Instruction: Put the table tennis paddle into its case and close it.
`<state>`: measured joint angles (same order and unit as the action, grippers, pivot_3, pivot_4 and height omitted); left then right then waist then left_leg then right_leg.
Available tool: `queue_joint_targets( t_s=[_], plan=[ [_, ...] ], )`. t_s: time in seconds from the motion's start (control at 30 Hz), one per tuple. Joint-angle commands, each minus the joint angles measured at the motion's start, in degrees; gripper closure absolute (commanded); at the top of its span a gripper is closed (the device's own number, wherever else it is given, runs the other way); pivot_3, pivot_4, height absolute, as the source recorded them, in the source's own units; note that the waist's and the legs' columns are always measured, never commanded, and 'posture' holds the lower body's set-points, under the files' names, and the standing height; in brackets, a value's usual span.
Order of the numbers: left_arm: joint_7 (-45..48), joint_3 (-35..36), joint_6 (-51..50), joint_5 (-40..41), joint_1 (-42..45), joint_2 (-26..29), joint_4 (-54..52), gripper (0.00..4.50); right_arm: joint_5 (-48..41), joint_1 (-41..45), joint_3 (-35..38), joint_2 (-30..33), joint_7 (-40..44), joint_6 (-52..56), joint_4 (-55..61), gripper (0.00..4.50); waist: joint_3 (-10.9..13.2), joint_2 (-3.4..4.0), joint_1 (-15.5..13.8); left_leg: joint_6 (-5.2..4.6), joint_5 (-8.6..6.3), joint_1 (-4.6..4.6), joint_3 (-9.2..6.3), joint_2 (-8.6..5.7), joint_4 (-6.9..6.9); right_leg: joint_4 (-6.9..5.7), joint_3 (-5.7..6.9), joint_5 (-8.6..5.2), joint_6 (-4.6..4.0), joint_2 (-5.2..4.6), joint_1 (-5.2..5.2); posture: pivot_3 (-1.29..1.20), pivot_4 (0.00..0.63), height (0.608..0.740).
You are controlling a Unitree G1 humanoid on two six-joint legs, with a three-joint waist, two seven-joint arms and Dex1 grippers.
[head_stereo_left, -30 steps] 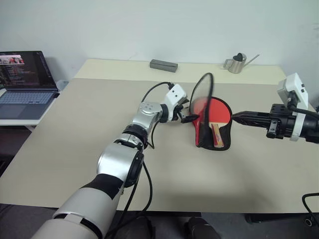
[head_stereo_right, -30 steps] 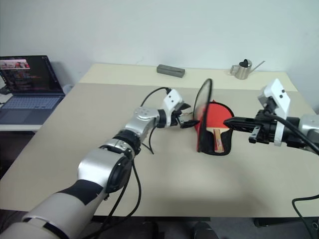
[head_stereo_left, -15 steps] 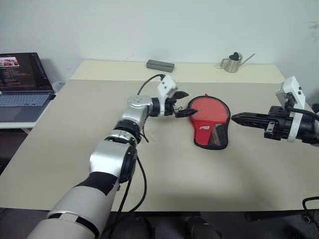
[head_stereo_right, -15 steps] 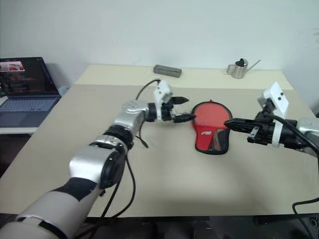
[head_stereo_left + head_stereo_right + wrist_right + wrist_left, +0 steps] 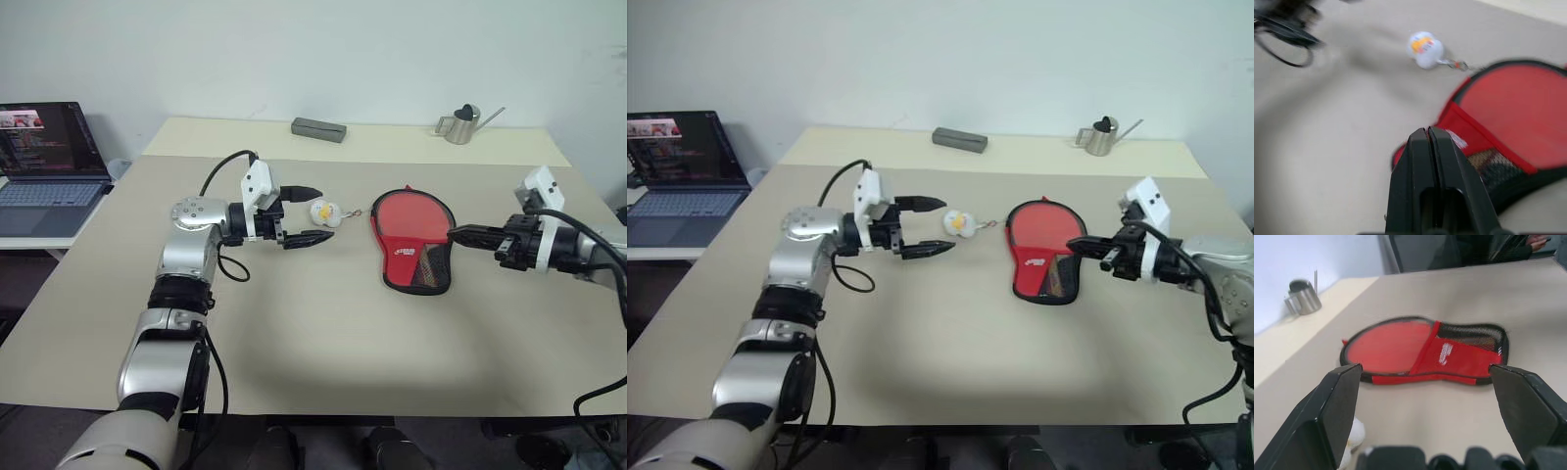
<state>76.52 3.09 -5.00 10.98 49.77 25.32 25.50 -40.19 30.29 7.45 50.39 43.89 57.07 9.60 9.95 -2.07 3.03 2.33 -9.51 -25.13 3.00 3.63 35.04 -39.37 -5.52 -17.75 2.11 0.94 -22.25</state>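
My left gripper [image 5: 306,212] hangs with its fingers spread, the white-yellow zipper charm [image 5: 325,211] just past their tips. Beyond the charm the red case [image 5: 411,240] lies flat. My right gripper [image 5: 457,235], pinched together, points at the case's right edge.

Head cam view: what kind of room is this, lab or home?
Probably an office or lab workspace. A plain beige table against a bare white wall, an open laptop on a side desk, and a small metal watering can at the far edge.
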Motion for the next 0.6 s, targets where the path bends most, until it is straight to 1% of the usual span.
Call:
queue_joint_targets(
  t_s=[0.03,0.07,0.17,0.23,0.37,0.4,0.47,0.6],
  plan=[
    [-1.40,-0.02,-4.75,3.02,-0.62,2.47,-9.19,0.00,3.47,2.23,0.12,-0.86,-2.20,-2.09,-3.62,4.11,0.00,0.00,0.00,0.00,0.00,0.01,0.00,0.00,0.00,-0.01,0.00,0.00,0.00,0.00,0.00,0.00,0.150,0.740],
    [-1.76,-0.07,-5.71,3.45,-0.82,3.00,-10.24,0.00,4.07,2.58,-0.23,-1.05,-2.02,-2.40,-4.23,3.92,0.00,0.01,0.03,0.00,0.00,0.02,0.00,-0.01,0.00,-0.03,0.00,0.00,0.00,0.00,0.00,0.00,0.150,0.740],
    [-2.95,-0.21,-7.86,4.55,-0.74,4.30,-12.05,0.00,5.84,3.78,-1.39,-1.94,-1.88,-2.92,-5.89,2.91,-0.01,0.01,0.15,0.00,0.00,0.08,0.03,0.00,-0.01,-0.05,-0.02,0.00,0.00,0.01,0.00,0.00,0.150,0.740],
    [-3.49,-0.25,-9.31,5.30,-0.46,4.90,-12.99,0.00,7.36,4.79,-2.26,-2.50,-2.07,-3.46,-7.30,2.32,-0.01,0.01,0.17,-0.01,0.00,0.09,0.03,0.01,-0.01,-0.05,-0.03,0.00,-0.01,0.02,0.00,0.00,0.150,0.740],
    [-3.39,-1.17,-11.73,5.52,-0.28,7.13,-14.03,0.00,9.19,7.33,-3.50,-4.72,-2.32,-3.14,-11.49,0.92,-0.01,0.01,0.27,-0.01,0.00,0.09,0.06,0.01,-0.01,-0.05,-0.05,-0.01,-0.01,0.02,0.00,0.00,0.150,0.740],
    [-3.31,-1.42,-12.00,5.54,-0.32,7.60,-14.19,0.00,9.43,7.81,-3.60,-5.34,-2.58,-2.65,-12.42,0.68,-0.01,0.01,0.23,-0.01,0.00,0.09,0.05,0.01,-0.02,-0.05,-0.04,-0.01,-0.01,0.02,0.00,0.00,0.150,0.740],
    [-1.98,-1.82,-13.86,6.65,-0.63,8.99,-15.47,0.00,10.72,9.27,-3.85,-7.41,-4.68,-1.28,-16.24,0.01,-0.01,0.01,0.19,-0.01,0.00,0.09,0.05,0.01,-0.02,-0.05,-0.03,-0.01,-0.01,0.02,0.00,0.00,0.150,0.740],
    [1.57,-1.68,-17.40,10.40,-1.79,11.44,-18.69,0.00,11.83,11.30,-3.26,-10.24,-6.68,0.14,-21.14,0.01,-0.01,0.01,0.22,-0.01,0.00,0.09,0.07,0.01,-0.02,-0.06,-0.05,-0.01,-0.02,0.01,-0.01,0.00,0.150,0.740]
  ],
)
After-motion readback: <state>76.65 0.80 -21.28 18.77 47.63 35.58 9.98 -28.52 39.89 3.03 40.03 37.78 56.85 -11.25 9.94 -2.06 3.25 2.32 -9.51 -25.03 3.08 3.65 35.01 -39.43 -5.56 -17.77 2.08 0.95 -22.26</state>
